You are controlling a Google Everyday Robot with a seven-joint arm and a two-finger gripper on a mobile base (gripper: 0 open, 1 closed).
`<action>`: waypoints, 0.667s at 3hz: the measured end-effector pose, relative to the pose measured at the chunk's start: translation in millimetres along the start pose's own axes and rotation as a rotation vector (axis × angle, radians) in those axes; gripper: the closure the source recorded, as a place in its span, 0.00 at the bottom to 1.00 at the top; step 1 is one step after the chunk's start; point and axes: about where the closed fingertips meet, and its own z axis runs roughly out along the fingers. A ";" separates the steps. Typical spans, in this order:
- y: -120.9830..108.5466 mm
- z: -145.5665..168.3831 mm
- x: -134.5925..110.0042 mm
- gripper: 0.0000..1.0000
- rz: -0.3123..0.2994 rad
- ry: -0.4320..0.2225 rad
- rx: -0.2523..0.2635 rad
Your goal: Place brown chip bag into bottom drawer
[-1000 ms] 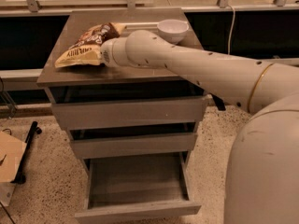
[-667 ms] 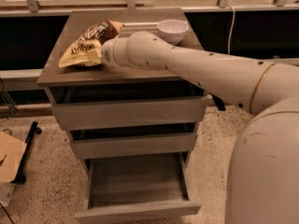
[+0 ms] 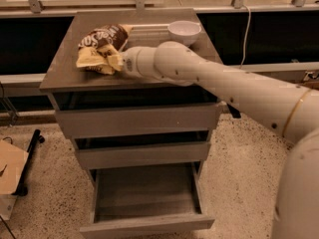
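The brown chip bag (image 3: 101, 40) is at the back left of the grey-brown cabinet's top (image 3: 62, 73), crumpled and tipped up, with its dark brown middle above and a yellow end below. My gripper (image 3: 118, 61) is at the bag's right side and shut on its yellow end; the wrist hides most of the fingers. The bottom drawer (image 3: 147, 224) is pulled out wide and its inside shows nothing in it. The two drawers above it are partly open.
A white bowl (image 3: 184, 30) stands at the back right of the cabinet top, just behind my arm. A dark rail and window ledge run behind the cabinet. A cardboard piece (image 3: 10, 166) and a black stand lie on the speckled floor at the left.
The bag has been taken hold of: it lay flat before and is now bunched up, raised and drawn a little to the right with my gripper.
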 end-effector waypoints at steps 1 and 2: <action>10.2 -37.9 24.5 1.00 -0.016 0.010 -0.109; 66.5 -88.8 44.4 1.00 -0.045 0.005 -0.248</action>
